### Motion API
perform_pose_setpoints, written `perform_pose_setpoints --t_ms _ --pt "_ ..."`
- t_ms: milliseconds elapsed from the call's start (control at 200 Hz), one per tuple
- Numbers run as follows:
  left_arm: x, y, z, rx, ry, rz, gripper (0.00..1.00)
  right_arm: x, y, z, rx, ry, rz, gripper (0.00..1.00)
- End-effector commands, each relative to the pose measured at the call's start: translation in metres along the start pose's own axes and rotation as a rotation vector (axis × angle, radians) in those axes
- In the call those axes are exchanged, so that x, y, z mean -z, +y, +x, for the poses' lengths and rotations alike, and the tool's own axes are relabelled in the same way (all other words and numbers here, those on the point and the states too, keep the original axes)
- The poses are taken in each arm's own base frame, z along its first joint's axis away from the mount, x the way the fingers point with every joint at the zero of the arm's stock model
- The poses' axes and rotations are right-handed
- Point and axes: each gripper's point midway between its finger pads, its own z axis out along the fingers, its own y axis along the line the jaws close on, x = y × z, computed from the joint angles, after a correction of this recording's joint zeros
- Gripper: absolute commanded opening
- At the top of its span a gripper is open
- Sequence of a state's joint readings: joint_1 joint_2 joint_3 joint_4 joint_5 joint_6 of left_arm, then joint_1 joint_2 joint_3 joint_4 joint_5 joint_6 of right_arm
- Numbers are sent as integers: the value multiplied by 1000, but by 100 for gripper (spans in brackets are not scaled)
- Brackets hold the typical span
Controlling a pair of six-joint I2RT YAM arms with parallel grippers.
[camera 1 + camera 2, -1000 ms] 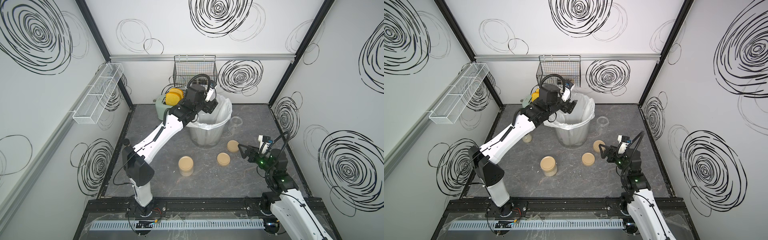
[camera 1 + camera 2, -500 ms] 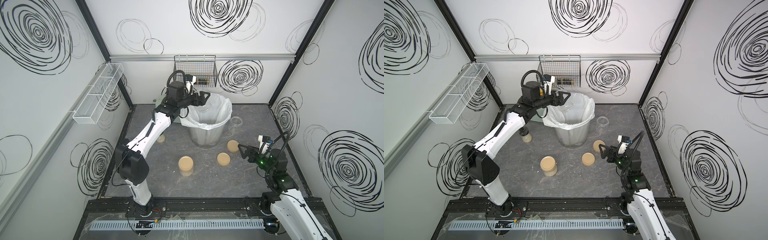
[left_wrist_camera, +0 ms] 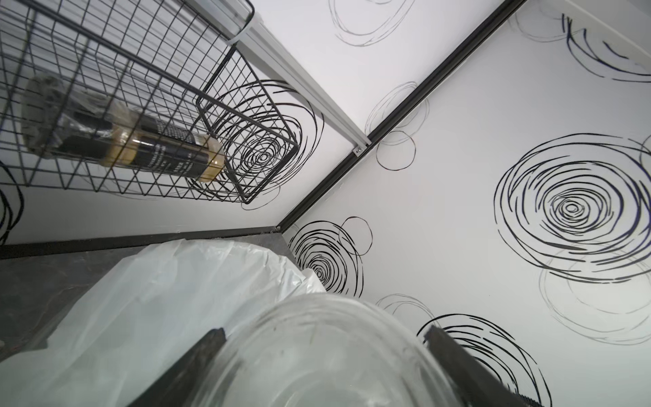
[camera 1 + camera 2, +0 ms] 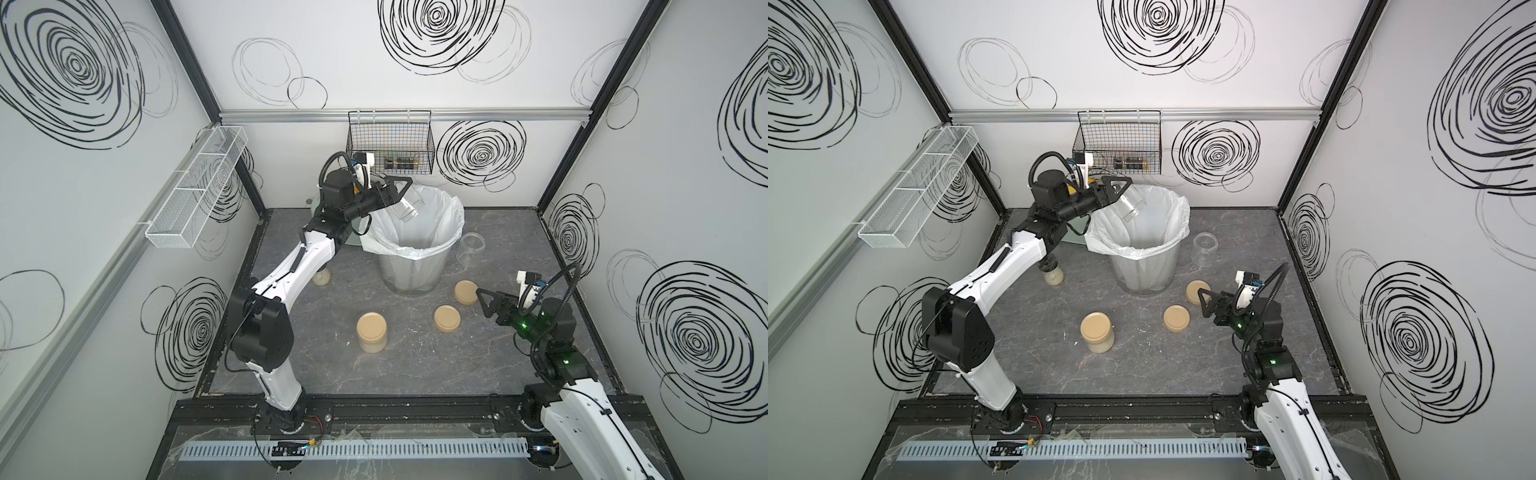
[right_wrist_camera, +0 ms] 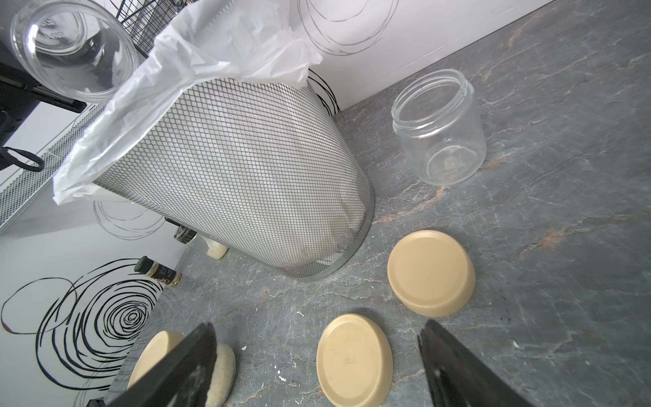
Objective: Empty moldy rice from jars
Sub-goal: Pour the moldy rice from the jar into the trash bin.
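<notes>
Left gripper point(image 4: 402, 193) clamped on held jar point(image 4: 411, 206): clear, lidless, looked empty, tilted mouth-down over far-left rim of bin point(image 4: 415, 270).
Right gripper point(image 4: 484, 304) jaws wide apart, gripping nothing, hovering above table point(image 4: 415, 374) at right, just beside far lid point(image 4: 465, 292) and near lid point(image 4: 446, 318), both loose on table.
Lidded jar point(image 4: 372, 328) upright at centre, nearer than bin; rice point(image 4: 373, 345) pale through its wall.
Empty jar point(image 4: 469, 249) upright, lidless, just right of bin.

Left tool point(image 4: 401, 197) raised, clamped (arm outstretched); right tool point(image 4: 490, 309) low, agape.
</notes>
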State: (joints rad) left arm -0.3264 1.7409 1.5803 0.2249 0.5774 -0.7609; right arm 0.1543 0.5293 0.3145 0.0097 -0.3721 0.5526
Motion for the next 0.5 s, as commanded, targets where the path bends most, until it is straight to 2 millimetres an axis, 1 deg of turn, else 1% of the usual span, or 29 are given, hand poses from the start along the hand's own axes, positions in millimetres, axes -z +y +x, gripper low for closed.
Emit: perform_pose_setpoints --t_ms 0,30,115,245,355,495 --pt "18 -58 -36 -206 -98 41 91 2 2 -2 9 -11 -8 92" --pt "17 -62 -36 -252 -91 14 91 2 1 -2 9 -11 -7 92" --pt "17 -63 -35 -341 -78 -50 90 2 1 -1 8 -12 -7 92" --pt "15 -58 -30 -512 -50 -200 90 1 2 -1 6 -7 -11 92" --pt "9 -61 -18 -666 -2 -298 90 1 1 -1 6 -9 -10 92" --pt "1 -58 -6 -804 63 -407 89 1 1 0 3 -6 -12 91"
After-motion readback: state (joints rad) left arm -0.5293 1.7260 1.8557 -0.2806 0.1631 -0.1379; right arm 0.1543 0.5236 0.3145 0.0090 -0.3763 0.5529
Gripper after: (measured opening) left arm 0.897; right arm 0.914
